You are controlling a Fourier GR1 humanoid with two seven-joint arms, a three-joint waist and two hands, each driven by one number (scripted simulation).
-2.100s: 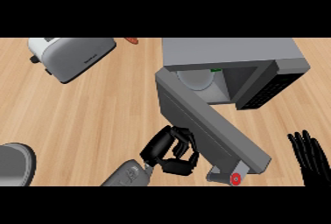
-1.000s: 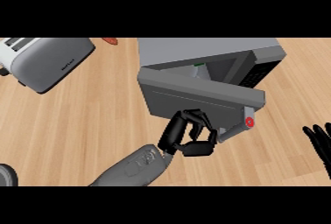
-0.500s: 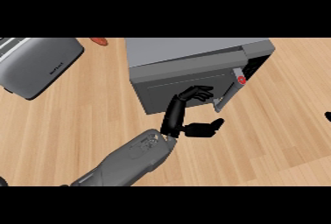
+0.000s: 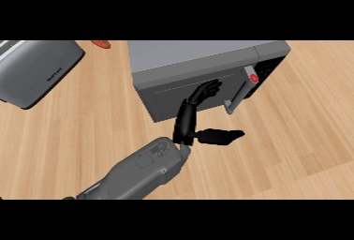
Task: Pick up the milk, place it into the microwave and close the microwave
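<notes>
The wooden counter (image 4: 76,140) is filling the whole view, its pale planks running out to every edge. Sitting on it toward twelve o'clock is the grey microwave (image 4: 200,58), the biggest thing here, its flat top facing up. Its door (image 4: 183,96) is standing flush with the body, with no gap showing along the one o'clock side, where the door's handle (image 4: 237,96) and a small red button (image 4: 253,78) are sitting. The milk is not showing anywhere; whether it is inside the microwave I cannot tell, since the door is covering the cavity.

Over at ten o'clock a grey toaster (image 4: 38,70) is lying partly cut off by the view's edge, well apart from the microwave. Just past it, near eleven o'clock, a small reddish-orange thing (image 4: 101,43) is peeking in; too little of it shows to name it.

Coming up from six o'clock, the grey left forearm (image 4: 138,171) is angling toward the centre. The left hand (image 4: 197,105) is reaching up from it with its fingers (image 4: 210,87) straight and spread, their tips lying against the door's face, while the thumb (image 4: 220,136) is sticking out sideways toward three o'clock, touching nothing.
</notes>
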